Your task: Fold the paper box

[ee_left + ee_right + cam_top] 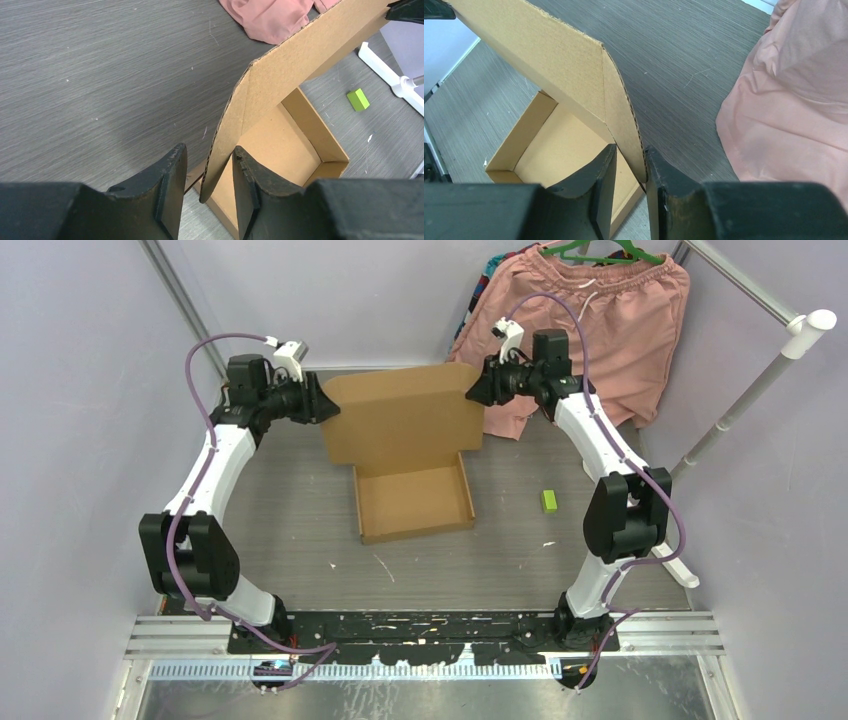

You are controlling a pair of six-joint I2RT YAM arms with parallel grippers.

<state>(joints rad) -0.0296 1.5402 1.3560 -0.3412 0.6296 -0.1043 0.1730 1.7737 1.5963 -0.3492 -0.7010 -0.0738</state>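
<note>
Overhead, shows the paper box in the middle of the grey bench, with the shallow tray part lying flat toward the arms and the big lid panel tilted up off its far side. Puts the left claw at the lid's left corner and the right claw at its right corner, roughly level with each other. Also takes in pink shorts hanging behind the right arm, a white pipe rack along the right, and a small green block on the bench right of the tray, well apart from it. Next, from the left wrist, looks down on the lid's folded side flap slanting between two black fingers: one finger against the card, a gap beside the other, so standing apart around the flap and not pressed tight. Catches the open tray below, the green block and the rack's white foot beyond it, and a fold of the shorts at the top. Lastly, from the right wrist, finds the opposite side flap edge-on between both fingers, against the right one with a gap beside the left, so not yet clamped on the box. Has the tray's corner low on the left and the shorts filling the right side.
</note>
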